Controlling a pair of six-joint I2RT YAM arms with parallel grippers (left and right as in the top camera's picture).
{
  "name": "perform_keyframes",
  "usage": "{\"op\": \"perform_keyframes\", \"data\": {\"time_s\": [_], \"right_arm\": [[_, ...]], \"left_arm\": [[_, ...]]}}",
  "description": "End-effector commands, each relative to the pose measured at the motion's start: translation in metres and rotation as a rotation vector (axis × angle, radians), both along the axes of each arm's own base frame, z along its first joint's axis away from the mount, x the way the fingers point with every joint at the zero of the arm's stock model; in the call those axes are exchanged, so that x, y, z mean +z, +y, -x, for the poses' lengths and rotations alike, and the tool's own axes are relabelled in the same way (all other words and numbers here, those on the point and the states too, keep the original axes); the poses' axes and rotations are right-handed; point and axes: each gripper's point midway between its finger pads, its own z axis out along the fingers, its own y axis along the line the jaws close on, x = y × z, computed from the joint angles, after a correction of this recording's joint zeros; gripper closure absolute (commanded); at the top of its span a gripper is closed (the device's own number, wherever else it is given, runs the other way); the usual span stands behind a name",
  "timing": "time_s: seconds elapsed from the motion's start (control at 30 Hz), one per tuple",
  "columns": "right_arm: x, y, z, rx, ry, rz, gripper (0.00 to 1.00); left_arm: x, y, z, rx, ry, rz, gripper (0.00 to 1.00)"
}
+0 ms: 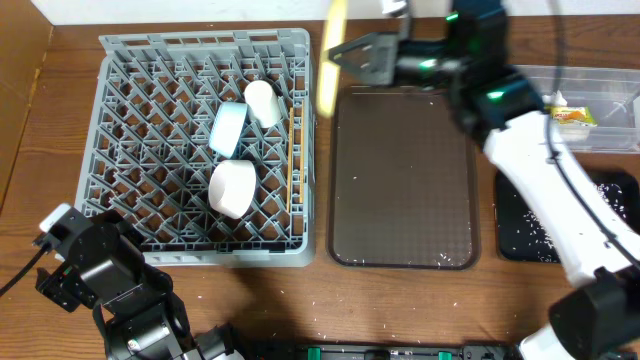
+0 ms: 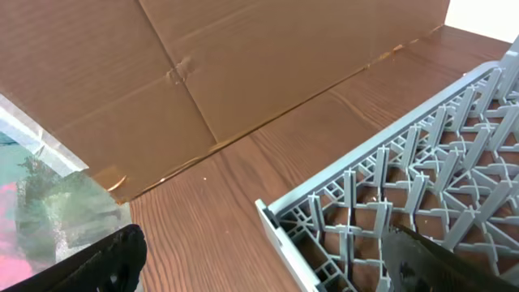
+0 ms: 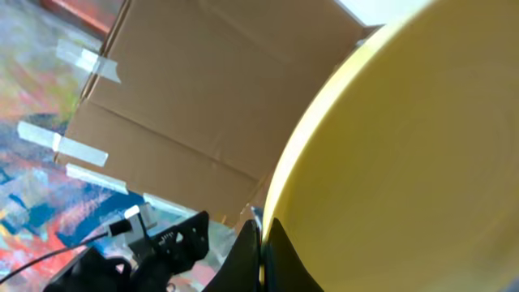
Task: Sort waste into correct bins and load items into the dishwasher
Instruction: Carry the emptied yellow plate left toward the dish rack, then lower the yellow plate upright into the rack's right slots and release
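Jaws of the right gripper (image 1: 350,58) are clamped shut on the rim of the yellow plate (image 1: 331,60). They hold it on edge, up off the table (image 1: 400,300), close to the far edge. From overhead the plate shows as a thin upright sliver above the gap between the grey dish rack (image 1: 130,60) and the dark brown tray (image 1: 405,175). In the right wrist view the plate (image 3: 405,162) fills most of the picture, with two dark fingers pinching its rim.

The left gripper (image 2: 268,272) hangs low by the near left corner of the table. Its two dark fingers stand wide apart and hold nothing. A corner of the rack (image 2: 389,162) lies between them, and a cardboard wall (image 2: 243,57) stands beyond.

The rack takes up the left half of the table. The white cup (image 1: 262,100) lies in it toward the far right. The light blue bowl (image 1: 228,128) stands on edge just beside the cup. The pale pink bowl (image 1: 232,188) sits nearer the front, and the chopsticks (image 1: 295,150) lie along the rack's right side.

The brown tray sits in the middle of the table, just right of the rack, with a few white specks along its near edge. At the far right corner is the clear tub (image 1: 600,80), with the crumpled wrapper (image 1: 572,115) inside it. In front of the tub, at the right edge, the black tray (image 1: 620,190) is strewn with rice grains (image 1: 528,228).
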Motion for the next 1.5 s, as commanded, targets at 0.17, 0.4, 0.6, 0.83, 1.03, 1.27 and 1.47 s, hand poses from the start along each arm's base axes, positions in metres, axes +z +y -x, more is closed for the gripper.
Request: {"op": "perform_keyframes", "data": {"time_s": [0.17, 0.4, 0.6, 0.83, 1.03, 1.27, 1.47], "right_arm": [[-0.113, 0.075, -0.022, 0.009, 0.161, 0.073, 0.99], [-0.153, 0.090, -0.028, 0.042, 0.247, 0.058, 0.98], [-0.139, 0.084, -0.029, 0.040, 0.158, 0.067, 0.69], [-0.118, 0.028, -0.036, -0.114, 0.109, 0.242, 0.17], [-0.090, -0.094, -0.014, -0.416, 0.022, 0.631, 0.01], [-0.093, -0.179, 0.078, -0.425, 0.122, 0.971, 0.01], [-0.112, -0.187, 0.150, -0.295, 0.073, 1.057, 0.01]], "left_arm": [[0.010, 0.001, 0.003, 0.012, -0.011, -0.018, 0.06], [0.010, 0.001, 0.003, 0.012, -0.012, -0.018, 0.06], [0.010, 0.001, 0.003, 0.012, -0.012, -0.018, 0.06], [0.010, 0.001, 0.003, 0.012, -0.011, -0.018, 0.06], [0.010, 0.001, 0.003, 0.012, -0.011, -0.018, 0.06], [0.010, 0.001, 0.003, 0.012, -0.011, -0.018, 0.06], [0.010, 0.001, 0.003, 0.012, -0.011, -0.018, 0.06]]}}
